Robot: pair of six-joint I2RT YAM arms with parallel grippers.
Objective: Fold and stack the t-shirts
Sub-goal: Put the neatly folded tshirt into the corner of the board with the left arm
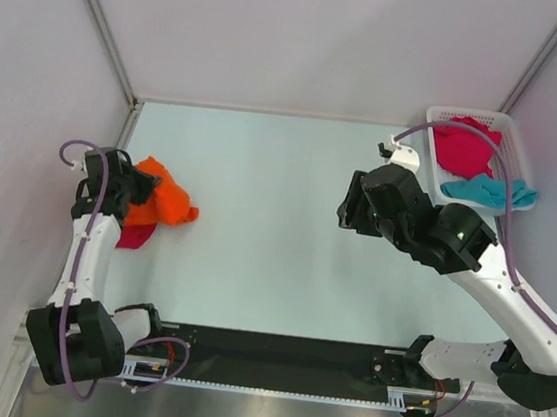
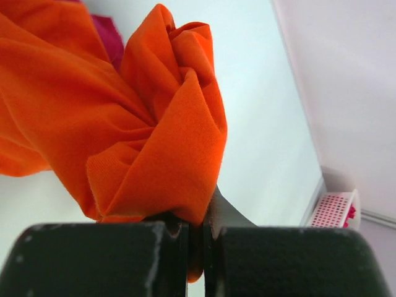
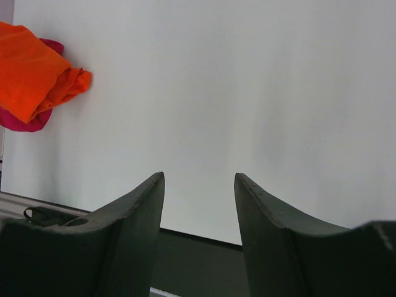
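Observation:
My left gripper (image 1: 132, 188) is shut on the orange t-shirt (image 1: 161, 202) at the table's left side. The bunched cloth fills the left wrist view (image 2: 124, 124), pinched between the closed fingers (image 2: 111, 260). A magenta t-shirt (image 1: 135, 237) lies under it and peeks out in the left wrist view (image 2: 110, 38). My right gripper (image 1: 350, 215) is open and empty, held over the table right of centre. In the right wrist view the orange t-shirt (image 3: 34, 77) and the magenta t-shirt (image 3: 25, 122) lie far off. Another magenta t-shirt (image 1: 464, 145) and the teal t-shirt (image 1: 489, 192) lie in the basket.
The white lattice basket (image 1: 437, 117) stands at the back right corner and shows small in the left wrist view (image 2: 334, 210). Grey walls enclose the table on the left, back and right. A black rail (image 1: 282, 350) runs along the near edge.

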